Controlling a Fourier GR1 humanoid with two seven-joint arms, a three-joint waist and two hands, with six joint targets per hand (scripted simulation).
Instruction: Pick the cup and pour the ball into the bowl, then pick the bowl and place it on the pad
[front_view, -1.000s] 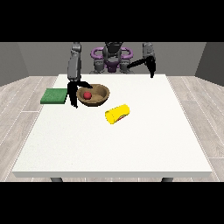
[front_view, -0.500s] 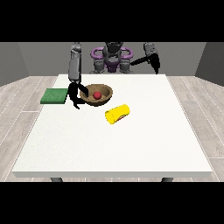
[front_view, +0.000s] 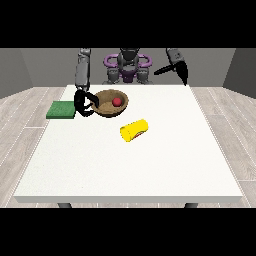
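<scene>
A brown bowl with a red ball inside it is held just above the table's far left part. The hand at the view's left is at the bowl's left rim, its fingers curled round the rim. A yellow cup lies on its side in front of the bowl, apart from both hands. The green pad lies flat just left of that hand. The hand at the view's right hangs raised over the table's far right, fingers straight and holding nothing.
The white table stretches wide towards the camera in front of the cup. The robot's torso stands behind the far edge. Wooden floor surrounds the table.
The hand at the view's left has closed in on the bowl's rim, and the bowl has shifted slightly right and up. The hand at the view's right has risen a little.
</scene>
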